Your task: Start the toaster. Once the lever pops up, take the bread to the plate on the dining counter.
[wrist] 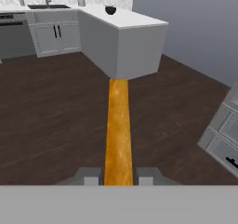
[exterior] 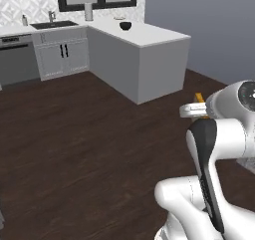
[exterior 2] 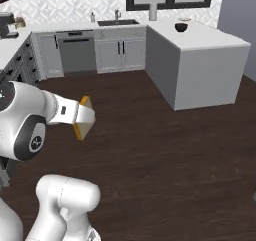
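Bread (wrist: 118, 130) pinched edge-on in the gripper (wrist: 118, 176), carried above the dark wood floor (exterior: 74, 134).

The slice stands on edge between the two fingertips (wrist: 91, 176), its golden crust running straight out from the hand in the hand view; in the right base view the bread (exterior 2: 85, 117) projects from the end of the white arm (exterior 2: 30, 120), well clear of the floor. The jaws are pressed against the slice on both faces. Ahead, well apart from the bread, stands the counter (exterior: 149, 37), white-topped over a grey base, with a dark bowl (exterior: 125, 26) on its far part. Beyond lie a sink (exterior: 52, 24) and grey cabinets (exterior: 62, 57) along the back wall. A plate cannot be made out with certainty.
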